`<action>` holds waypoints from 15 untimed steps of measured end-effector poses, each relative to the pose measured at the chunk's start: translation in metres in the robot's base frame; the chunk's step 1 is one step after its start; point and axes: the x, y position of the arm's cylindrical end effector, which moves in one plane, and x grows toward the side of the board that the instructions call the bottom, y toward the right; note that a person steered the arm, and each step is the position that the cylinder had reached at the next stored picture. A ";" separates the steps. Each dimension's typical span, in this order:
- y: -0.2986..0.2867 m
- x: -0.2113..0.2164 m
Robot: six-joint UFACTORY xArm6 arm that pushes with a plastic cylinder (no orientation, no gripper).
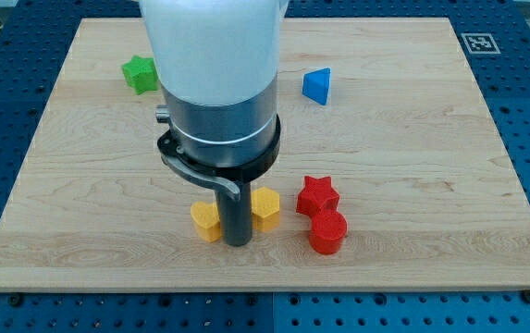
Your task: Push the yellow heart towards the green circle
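Nearest, at the desk's point(80, 250) 6 o'clock edge: my tip point(237, 243), planted on the wood between two yellow blocks. No gripper on this rig, just a bare rod, so nothing to spread or pinch; holding nothing.

Yellow heart point(206, 220) at roughly 10 o'clock from my tip, just beside the rod, possibly touching; contact not resolvable. Read as the heart from its notched outline, a judgement, not certain. Other yellow block point(265, 207), faceted like a hexagon, at about 1 o'clock from my tip, also right against the rod.

Red cylinder-like block point(327, 231) at 3 o'clock from my tip, near; red star point(317, 195) just behind it, the two touching or nearly so.

Farther back: blue triangular block point(317, 85) at 1 o'clock, well apart. Green star point(140, 73) at 11 o'clock, well apart, next to the arm housing.

Green circle not visible; maybe hidden behind the arm body, cannot tell. Push direction therefore undetermined. If toward the far side, probably need to get round to the heart's near side first, since my tip now sits at its 4 o'clock.
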 end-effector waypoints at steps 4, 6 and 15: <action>-0.009 0.013; -0.032 0.019; -0.045 -0.034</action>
